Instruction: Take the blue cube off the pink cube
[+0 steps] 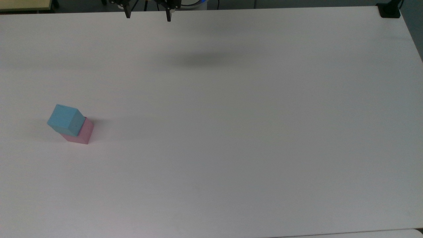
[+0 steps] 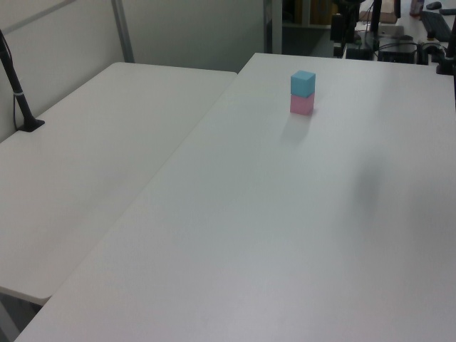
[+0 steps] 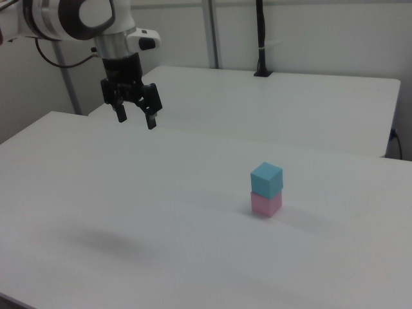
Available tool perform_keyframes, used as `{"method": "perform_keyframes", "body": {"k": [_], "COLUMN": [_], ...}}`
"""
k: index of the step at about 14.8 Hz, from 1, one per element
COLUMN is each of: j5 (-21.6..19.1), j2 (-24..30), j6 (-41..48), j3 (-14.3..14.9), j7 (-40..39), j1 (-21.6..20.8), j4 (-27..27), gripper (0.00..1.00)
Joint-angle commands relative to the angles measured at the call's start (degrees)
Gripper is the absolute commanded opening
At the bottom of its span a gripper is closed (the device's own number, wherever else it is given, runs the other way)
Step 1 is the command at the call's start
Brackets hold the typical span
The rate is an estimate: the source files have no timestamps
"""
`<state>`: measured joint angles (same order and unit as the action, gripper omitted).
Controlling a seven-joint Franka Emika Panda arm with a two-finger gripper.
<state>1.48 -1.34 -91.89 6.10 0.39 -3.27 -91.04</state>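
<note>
Blue cube [image 2: 303, 83] stacked atop pink cube [image 2: 301, 105], white table [image 2: 285, 228].

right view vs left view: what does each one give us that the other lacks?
Right view: the arm with the tool open, raised above the table, well apart from the stack. Left view: a keyboard and cables on a far desk. Both: the blue cube resting on the pink cube, plus a black post clamped to the neighbouring table.

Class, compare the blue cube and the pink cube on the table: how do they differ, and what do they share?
The blue cube is sky blue; the pink cube is pale pink. The blue cube sits on top; the pink cube rests on the table. The blue cube is turned slightly askew over the pink. Both look plain, matte and similar in size.
</note>
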Motion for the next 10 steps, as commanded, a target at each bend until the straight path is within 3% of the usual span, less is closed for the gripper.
{"method": "perform_keyframes", "body": {"k": [1,10], "j5": [0.37,0.37], "j2": [0.82,0.81], "j6": [-0.93,-0.93], "j3": [0.06,0.23], "j7": [0.75,-0.48], "j1": [0.28,0.20], "j4": [-1.15,-1.24], "gripper": [1.00,1.00]}}
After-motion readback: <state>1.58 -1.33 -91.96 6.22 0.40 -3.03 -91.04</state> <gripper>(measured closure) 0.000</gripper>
